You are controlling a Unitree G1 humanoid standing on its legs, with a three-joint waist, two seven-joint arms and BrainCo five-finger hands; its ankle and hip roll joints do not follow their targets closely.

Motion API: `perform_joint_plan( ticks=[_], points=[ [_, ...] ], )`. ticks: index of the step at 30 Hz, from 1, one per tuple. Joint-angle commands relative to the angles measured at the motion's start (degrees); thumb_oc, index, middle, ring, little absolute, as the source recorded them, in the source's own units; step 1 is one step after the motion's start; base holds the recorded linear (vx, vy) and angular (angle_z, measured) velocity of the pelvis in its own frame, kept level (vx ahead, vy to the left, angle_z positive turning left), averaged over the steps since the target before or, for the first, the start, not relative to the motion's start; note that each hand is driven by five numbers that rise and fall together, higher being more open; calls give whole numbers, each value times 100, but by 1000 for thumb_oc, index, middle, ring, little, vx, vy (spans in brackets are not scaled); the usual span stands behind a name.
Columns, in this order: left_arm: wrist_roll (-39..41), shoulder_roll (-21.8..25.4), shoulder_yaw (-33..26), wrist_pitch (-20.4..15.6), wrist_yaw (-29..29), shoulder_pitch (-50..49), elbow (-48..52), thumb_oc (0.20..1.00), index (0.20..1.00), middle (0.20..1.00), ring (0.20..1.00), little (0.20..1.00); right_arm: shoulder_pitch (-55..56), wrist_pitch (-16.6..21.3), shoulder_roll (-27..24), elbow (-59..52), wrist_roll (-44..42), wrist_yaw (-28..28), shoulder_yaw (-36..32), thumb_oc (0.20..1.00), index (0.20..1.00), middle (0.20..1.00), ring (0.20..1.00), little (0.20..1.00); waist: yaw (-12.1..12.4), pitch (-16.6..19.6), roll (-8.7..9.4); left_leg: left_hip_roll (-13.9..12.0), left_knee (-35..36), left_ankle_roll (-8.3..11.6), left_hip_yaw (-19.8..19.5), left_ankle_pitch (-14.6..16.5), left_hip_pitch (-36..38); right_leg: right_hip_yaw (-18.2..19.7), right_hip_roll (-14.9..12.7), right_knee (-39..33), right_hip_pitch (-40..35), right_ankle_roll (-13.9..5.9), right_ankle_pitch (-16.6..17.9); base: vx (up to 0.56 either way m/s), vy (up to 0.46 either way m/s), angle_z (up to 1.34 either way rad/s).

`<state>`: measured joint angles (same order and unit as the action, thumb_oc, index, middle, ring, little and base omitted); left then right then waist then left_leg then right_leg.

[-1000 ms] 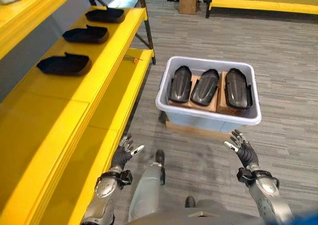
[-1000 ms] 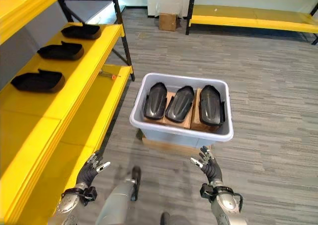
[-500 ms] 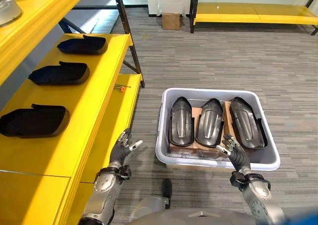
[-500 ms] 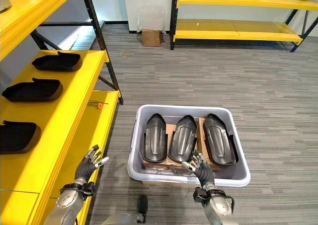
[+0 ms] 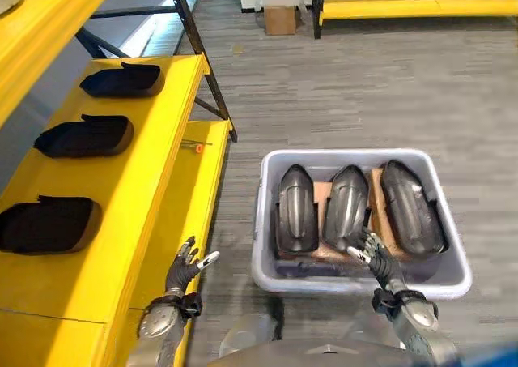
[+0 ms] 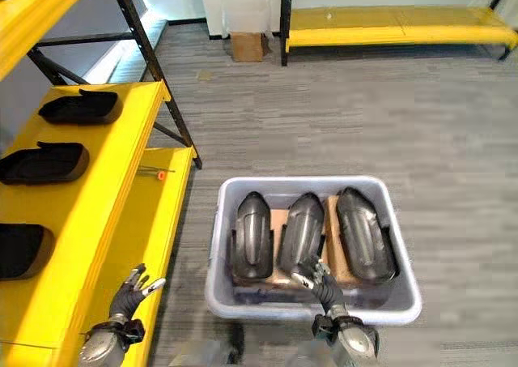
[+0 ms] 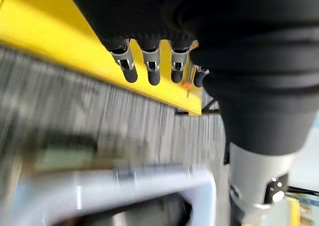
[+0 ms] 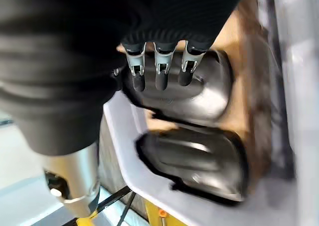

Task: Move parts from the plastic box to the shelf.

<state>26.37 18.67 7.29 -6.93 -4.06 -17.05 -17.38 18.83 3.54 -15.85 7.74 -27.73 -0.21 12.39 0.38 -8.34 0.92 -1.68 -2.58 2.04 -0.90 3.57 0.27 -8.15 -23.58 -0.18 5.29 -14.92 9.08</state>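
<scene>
I see right hand (image 5: 374,258) reaching forward over the near rim of the plastic box (image 5: 267,221), fingers spread, holding nothing, above the middle of three dark parts (image 5: 346,207). Left hand (image 5: 183,267) relaxed, fingers apart, beside the yellow shelf (image 5: 154,172).

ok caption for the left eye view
Right hand open over the middle part in the box, shelf alongside.

floor: grey striped carpet (image 6: 421,132) | 9 o'clock: yellow rack (image 5: 150,168) with black uprights, tiered boards | 12 o'clock: low yellow rack (image 6: 388,19) against the far wall, dark posts; small cardboard box (image 6: 247,46) on the floor beside it | 11 o'clock: bright light strip on the floor (image 6: 121,59) under the rack
</scene>
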Motion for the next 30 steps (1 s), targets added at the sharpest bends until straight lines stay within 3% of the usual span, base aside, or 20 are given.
perform_joint_plan(
  ticks=[1,3,9,19,30],
  points=[
    [17,179,-223,-241,90,16,664,1000,1000,1000,1000,1000,-399,269,-264,-162,9,90,-238,1000,1000,1000,1000,1000,-43,165,133,-570,205,211,245,-159,-110,-339,523,128,-337,270,-264,76,-487,56],
    [55,132,-212,-231,90,49,608,1000,1000,1000,1000,1000,-433,299,-337,-127,-63,46,-237,1000,1000,1000,1000,1000,-32,193,3,-938,418,392,246,-410,-36,-502,845,166,-434,441,-714,55,-368,12],
    [71,49,-157,-221,147,-2,587,1000,1000,1000,1000,1000,-409,321,-476,-138,-157,11,-294,1000,1000,1000,1000,1000,-114,202,-214,-1216,541,505,313,-591,124,-505,1123,345,-467,608,-1017,27,-141,-1],
    [99,28,-189,-263,135,-46,679,1000,1000,1000,1000,1000,-446,388,-506,-237,-118,-56,-322,1000,1000,1000,1000,1000,-148,165,-285,-1180,547,487,459,-504,226,-431,1061,397,-423,563,-994,2,4,-1],
    [321,256,18,-556,-147,789,958,1000,1000,1000,1000,1000,-2019,631,-605,294,162,-704,-168,1000,1000,1000,1000,1000,-98,-525,-340,-949,7,412,529,-428,-887,-124,683,691,809,453,-671,-140,58,-12]
  ],
)
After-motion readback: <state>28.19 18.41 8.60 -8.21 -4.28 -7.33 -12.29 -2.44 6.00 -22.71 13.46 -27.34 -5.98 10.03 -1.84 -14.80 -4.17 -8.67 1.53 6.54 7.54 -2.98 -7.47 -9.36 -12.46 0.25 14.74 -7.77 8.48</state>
